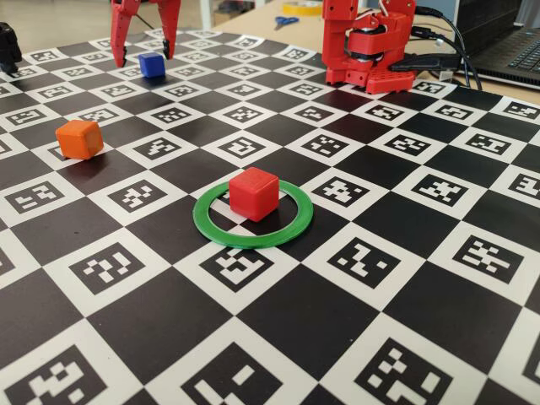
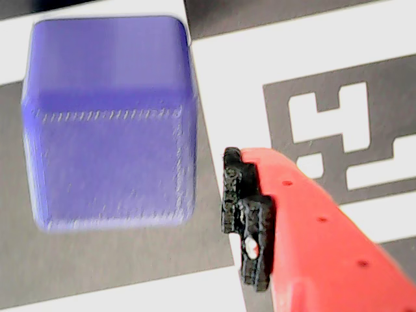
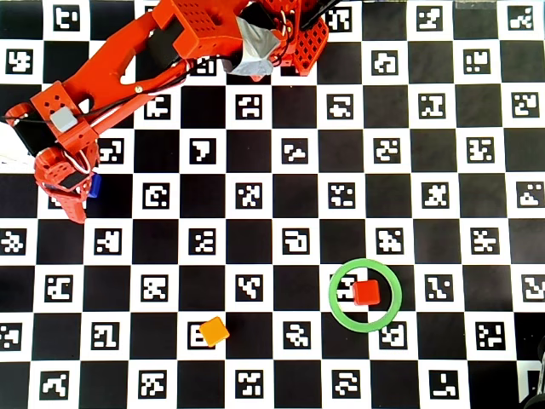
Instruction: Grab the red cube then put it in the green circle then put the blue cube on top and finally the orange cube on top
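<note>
A desk point(image 1: 253, 354) is covered by a flat black-and-white checkerboard mat, each white square printed with a blocky black marker pattern.

In the fixed view, a small matte red cube point(image 1: 253, 193) with rounded edges sits inside a thin, flat green plastic ring, the green circle point(image 1: 287, 233), near the middle of the mat. The cube rests toward the far part of the ring's hollow centre. In the overhead view the red cube point(image 3: 367, 292) is likewise enclosed by the green circle point(image 3: 341, 307), toward the lower right.

A matte orange cube point(image 1: 79, 138) of the same shape stands alone to the left of the ring in the fixed view, well apart from it. In the overhead view the orange cube point(image 3: 214, 331) lies left of the ring and is turned at an angle to the squares.

The dark-blue cube point(image 1: 152, 65) sits at the far left of the mat in the fixed view, between the two red plastic fingers point(image 1: 121, 42), which hang spread apart with the gripper point(image 1: 143, 52) around the cube. Neither finger visibly touches it, and the fingers hold nothing. In the wrist view the blue cube point(image 2: 107, 123) fills the upper left, its faces showing fine layered ridges, and one red finger point(image 2: 318, 234) with a black ridged pad stands just beside it to the right, with mat visible between them. In the overhead view the blue cube point(image 3: 94, 185) is mostly hidden under the gripper point(image 3: 72, 192) at the far left edge.
</note>
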Controlling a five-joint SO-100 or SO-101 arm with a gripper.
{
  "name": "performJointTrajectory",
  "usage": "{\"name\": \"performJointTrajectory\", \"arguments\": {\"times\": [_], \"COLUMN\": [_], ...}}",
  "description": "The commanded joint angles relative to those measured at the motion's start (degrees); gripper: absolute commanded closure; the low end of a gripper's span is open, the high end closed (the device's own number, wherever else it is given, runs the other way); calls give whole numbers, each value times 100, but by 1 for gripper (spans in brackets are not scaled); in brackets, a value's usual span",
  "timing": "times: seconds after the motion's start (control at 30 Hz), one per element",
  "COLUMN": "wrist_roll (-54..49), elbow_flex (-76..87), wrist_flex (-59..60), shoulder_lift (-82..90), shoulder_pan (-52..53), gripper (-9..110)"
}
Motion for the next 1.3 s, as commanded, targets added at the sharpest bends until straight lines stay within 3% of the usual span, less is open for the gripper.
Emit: {"name": "performJointTrajectory", "arguments": {"times": [0.0, 0.5, 1.03, 1.27], "wrist_roll": [-70, -88, -18, 88], "elbow_flex": [-70, 0, 79, 114], "wrist_flex": [-70, -272, -396, -387], "shoulder_lift": [123, 18, 18, 97], "shoulder_pan": [114, 132, 114, 79], "gripper": [59, 62, 85, 90]}}
